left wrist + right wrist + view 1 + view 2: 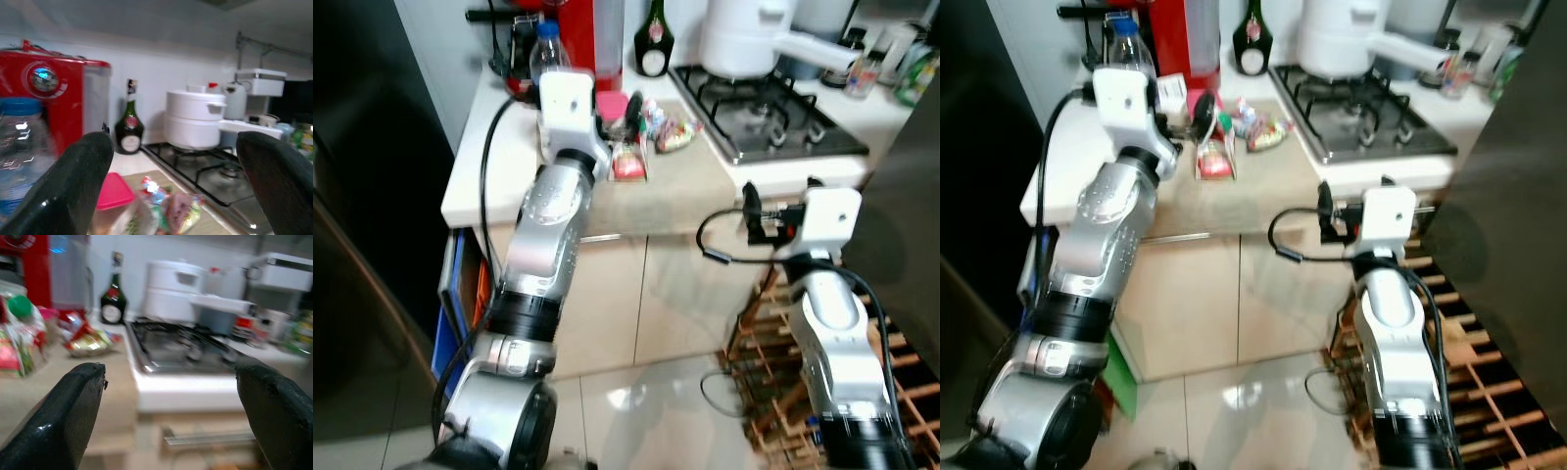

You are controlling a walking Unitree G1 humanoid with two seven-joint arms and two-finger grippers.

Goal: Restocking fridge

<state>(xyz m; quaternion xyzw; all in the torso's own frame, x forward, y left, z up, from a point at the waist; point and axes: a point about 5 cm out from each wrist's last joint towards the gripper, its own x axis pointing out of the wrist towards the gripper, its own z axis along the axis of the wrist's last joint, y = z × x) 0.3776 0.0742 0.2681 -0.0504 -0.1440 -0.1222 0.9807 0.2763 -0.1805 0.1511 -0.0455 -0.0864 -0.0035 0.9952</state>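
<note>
My left gripper (171, 196) hovers open over the white counter (685, 186), its two black fingers (73, 186) spread wide. Just past them stand a container with a pink lid (113, 192) and several colourful snack packets (171, 205); a clear water bottle with a blue cap (19, 152) is close beside one finger. A red pouch with a green cap (628, 162) lies on the counter by the left wrist. My right gripper (171, 416) is open too, held lower in front of the counter's edge and the cupboard fronts, with nothing between its fingers.
A red appliance (582, 34), a dark green bottle (653, 39) and a white pot (739, 34) on the gas hob (773, 117) line the back. The dark fridge (362, 196) stands at the left. A wooden wine rack (773, 372) is at the lower right.
</note>
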